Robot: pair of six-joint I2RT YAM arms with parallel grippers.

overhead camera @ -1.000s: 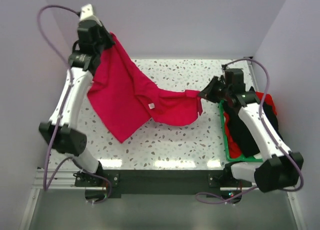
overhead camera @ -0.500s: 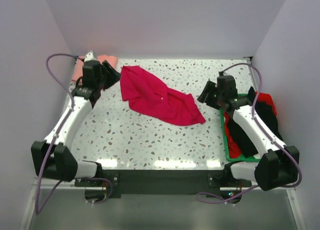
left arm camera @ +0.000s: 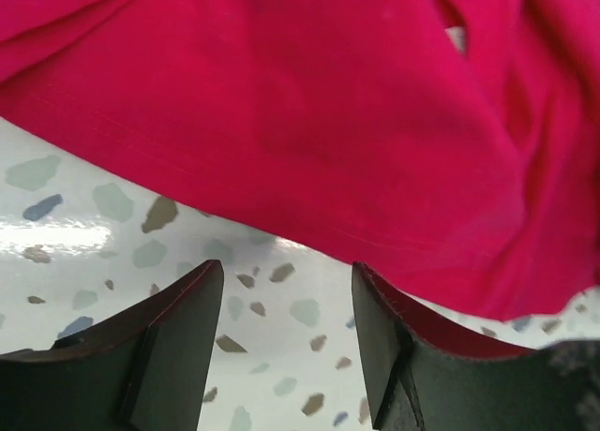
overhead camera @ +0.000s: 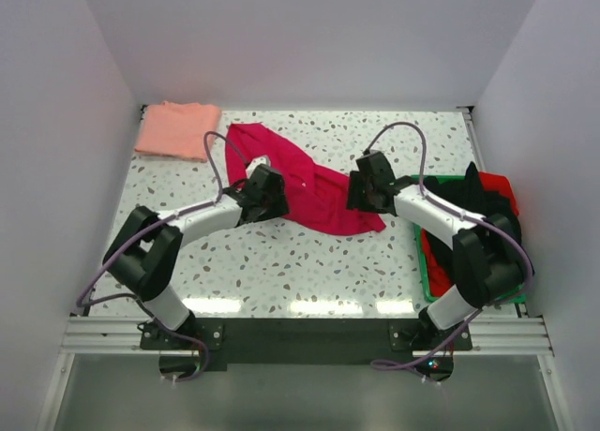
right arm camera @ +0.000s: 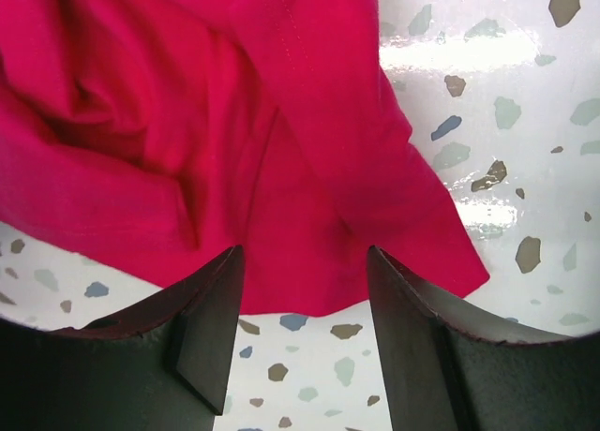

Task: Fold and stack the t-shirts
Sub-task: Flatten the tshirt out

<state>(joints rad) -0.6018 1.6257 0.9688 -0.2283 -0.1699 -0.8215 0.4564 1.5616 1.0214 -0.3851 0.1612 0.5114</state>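
Crumpled in a loose diagonal heap at mid-tabletop (overhead camera: 309, 262): red shirt (overhead camera: 300, 183), running from far left toward near right, not folded. Folded flat in the far left corner, close beside it: pink shirt (overhead camera: 175, 129).

At the red shirt's near-left edge, low over the surface: left tool (overhead camera: 274, 195), open and holding nothing. In the wrist view (left arm camera: 286, 276), only bare speckled tabletop between the fingers (left arm camera: 187, 328), with the hem of the red shirt (left arm camera: 328, 122) just beyond the tips.

At the shirt's right end: right tool (overhead camera: 356, 189), also open and gripping nothing. In its wrist view (right arm camera: 305, 258), wide-set fingers (right arm camera: 211, 319) with the lower edge of the red shirt (right arm camera: 187, 122) showing between them.

Along the right side: green tray (overhead camera: 424, 262) with dark and red clothes (overhead camera: 469, 234) piled in it.
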